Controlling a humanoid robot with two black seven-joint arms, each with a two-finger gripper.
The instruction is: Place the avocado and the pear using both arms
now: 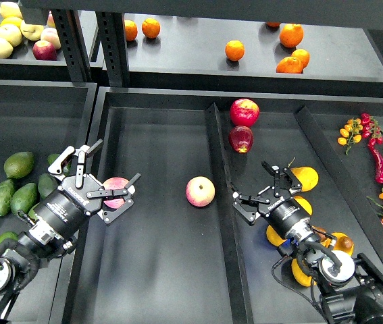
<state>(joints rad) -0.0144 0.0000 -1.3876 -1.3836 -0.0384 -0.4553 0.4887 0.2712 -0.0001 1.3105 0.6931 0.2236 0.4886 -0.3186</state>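
Several mid-green avocados (19,164) lie in the left tray; the nearest ones (46,183) are just left of my left arm. My left gripper (118,160) is open and empty, over the left edge of the middle tray, just above a pink apple (115,192). Several orange-yellow pears lie in the right tray. One pear (307,178) sits just right of my right gripper (249,181), which is open and empty. More pears (302,204) lie partly hidden under the right arm. I cannot tell which pear has the dark blotch.
A pink-yellow apple (200,191) lies in the middle tray, left of a raised divider (219,202). Two red apples (244,112) are at the back of the right tray. Oranges (234,50) sit on the back shelf. Chillies and small tomatoes (380,145) lie at far right.
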